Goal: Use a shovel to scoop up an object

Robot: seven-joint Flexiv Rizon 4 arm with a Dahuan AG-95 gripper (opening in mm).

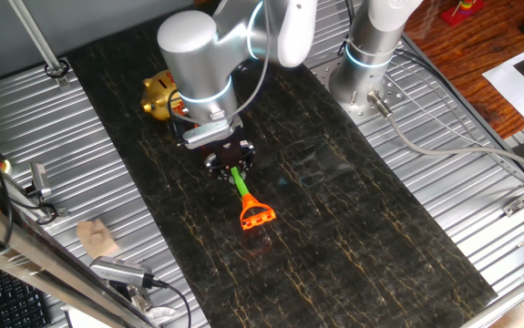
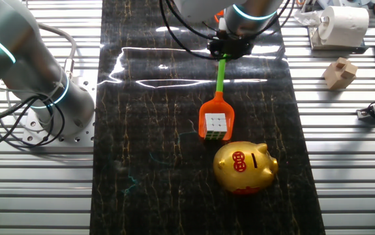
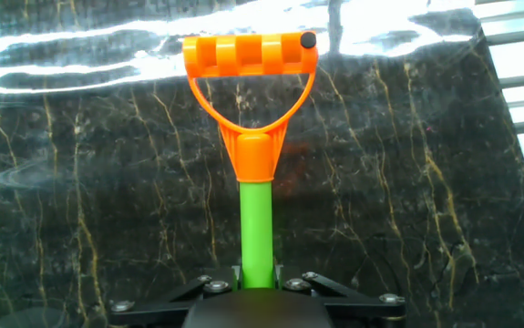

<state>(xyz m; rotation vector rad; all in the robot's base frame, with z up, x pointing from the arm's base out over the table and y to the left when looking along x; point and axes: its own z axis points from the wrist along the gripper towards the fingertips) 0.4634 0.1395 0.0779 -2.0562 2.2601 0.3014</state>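
My gripper is shut on the thin green shaft of the shovel. In the hand view the shaft runs up from between the fingers to the orange D-shaped loop handle. In the other fixed view the gripper holds the shaft high, and the orange scoop blade lies on the dark mat with the object, a small white-faced cube, sitting on it. The blade and cube are hidden behind the arm in the first fixed view.
A gold piggy bank with red marks stands right beside the blade's tip; it also shows behind the arm. A wooden block and a paper roll lie off the mat. The arm's base stands beside the mat's long side.
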